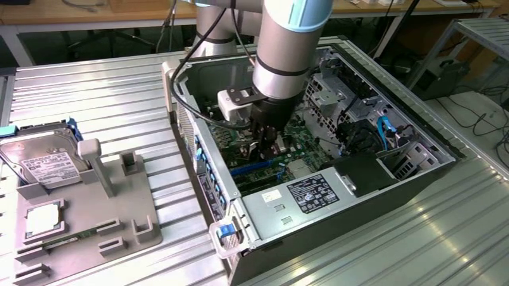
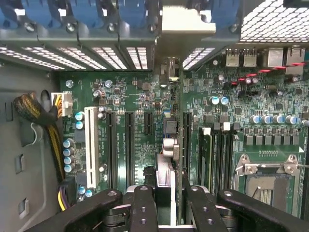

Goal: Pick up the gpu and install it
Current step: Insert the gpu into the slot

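Note:
My gripper point(image 1: 266, 148) reaches down inside the open computer case point(image 1: 238, 235), just above the green motherboard point(image 1: 298, 152). In the wrist view the gpu point(image 2: 167, 166) shows edge-on as a thin card between the black fingers point(image 2: 145, 208). Its pale metal bracket point(image 2: 186, 21) lies against the case's rear slot openings. My gripper point(image 2: 169, 212) is shut on the card, which stands upright in line with the black expansion slots point(image 2: 130, 150). Whether the card's edge sits in a slot is hidden.
A grey fixture point(image 1: 127, 232) at the exterior view's left holds a silver hard drive point(image 1: 44, 158) and a square processor chip point(image 1: 44, 217). Inside the case are the power supply point(image 1: 310, 193), blue cables point(image 1: 387, 134), the empty processor socket point(image 2: 270, 179) and a cable bundle point(image 2: 38, 113).

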`<state>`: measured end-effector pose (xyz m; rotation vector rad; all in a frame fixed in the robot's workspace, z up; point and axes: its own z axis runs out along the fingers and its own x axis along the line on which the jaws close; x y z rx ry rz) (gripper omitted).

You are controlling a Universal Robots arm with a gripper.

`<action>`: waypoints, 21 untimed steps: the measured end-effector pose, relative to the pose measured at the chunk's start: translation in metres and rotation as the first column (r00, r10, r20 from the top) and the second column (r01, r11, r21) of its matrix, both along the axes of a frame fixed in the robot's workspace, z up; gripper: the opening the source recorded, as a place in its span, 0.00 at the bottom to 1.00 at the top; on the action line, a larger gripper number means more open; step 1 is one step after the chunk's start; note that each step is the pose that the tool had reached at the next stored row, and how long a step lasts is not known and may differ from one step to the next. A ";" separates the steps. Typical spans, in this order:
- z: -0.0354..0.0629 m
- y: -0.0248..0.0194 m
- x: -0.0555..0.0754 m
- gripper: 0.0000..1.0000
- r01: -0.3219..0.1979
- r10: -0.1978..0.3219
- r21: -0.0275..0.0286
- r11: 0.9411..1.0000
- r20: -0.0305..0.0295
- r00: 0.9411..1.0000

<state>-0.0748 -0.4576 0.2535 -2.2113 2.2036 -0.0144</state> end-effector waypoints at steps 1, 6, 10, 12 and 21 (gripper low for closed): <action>-0.0009 0.0001 -0.001 0.28 0.000 0.000 0.000 1.000 0.000 1.000; -0.0084 0.0000 -0.003 0.28 -0.001 0.001 0.002 1.000 0.000 1.000; -0.0137 0.0000 -0.003 0.28 -0.001 0.001 0.003 1.000 0.000 1.000; -0.0137 0.0000 -0.003 0.28 -0.001 0.001 0.003 1.000 0.000 1.000; -0.0138 0.0000 -0.003 0.28 0.000 0.000 0.003 1.000 0.000 1.000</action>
